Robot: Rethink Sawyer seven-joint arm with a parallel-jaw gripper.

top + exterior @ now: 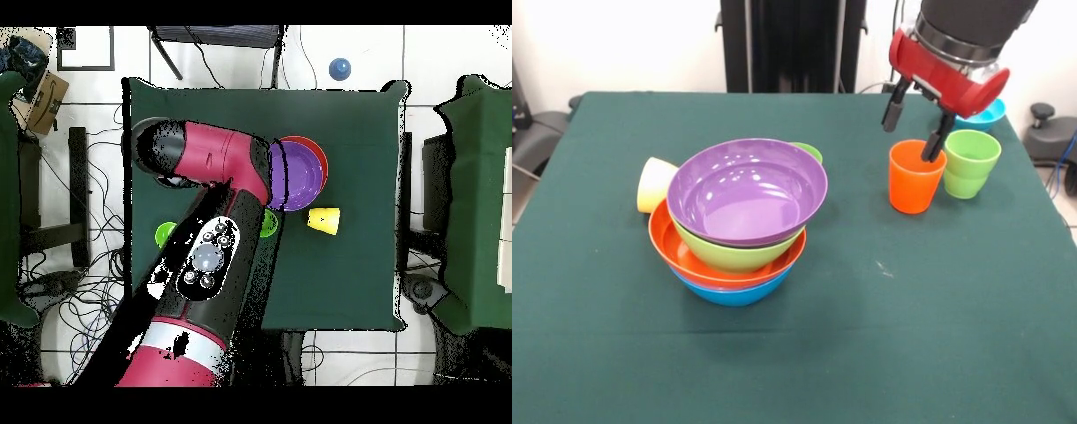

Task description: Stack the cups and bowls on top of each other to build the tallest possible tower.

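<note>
The tower [737, 221] stands left of centre: a blue bowl lowest, then orange and lime green, with a purple bowl [746, 190] on top, tilted a little. From overhead the purple bowl [300, 180] shows beside the arm. An orange cup [914, 181] and a light green cup [971, 163] stand upright at the right. My gripper [908, 141] hangs open high up, on the front camera's side of the orange cup. One fingertip only seems to dip at its mouth and the other is outside the rim. A yellow cup [653, 184] lies on its side left of the tower. A green cup [810, 152] peeks out behind it.
A turquoise bowl [987, 115] sits at the far right corner behind the gripper. Overhead, the arm [210, 250] hides the gripper and the orange cup. A small dark blue round thing [340, 68] lies off the table. Chairs flank the table.
</note>
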